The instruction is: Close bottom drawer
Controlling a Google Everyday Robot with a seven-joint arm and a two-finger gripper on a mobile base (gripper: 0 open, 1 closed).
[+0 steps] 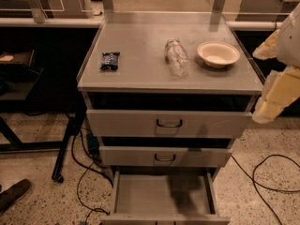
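The grey metal bottom drawer (145,196) stands pulled well out at the foot of the cabinet, its plain tray exposed and its front panel at the picture's lower edge. The gripper (274,97) hangs off the cabinet's right edge.

Quick count: three drawers in the stack, namely a top drawer (122,123), a middle drawer (136,157) and the bottom drawer (161,196), and that last one is the only one pulled way out. I can make out two wire handles (169,123), one on each of the upper fronts. The bench (140,74) carries three things: one plastic bottle (176,57), one bowl (218,54) and one dark snack packet (110,61). One shoe (14,194) sits on the floor, lower left. One gripper (274,97) hangs just off the bench's right edge.
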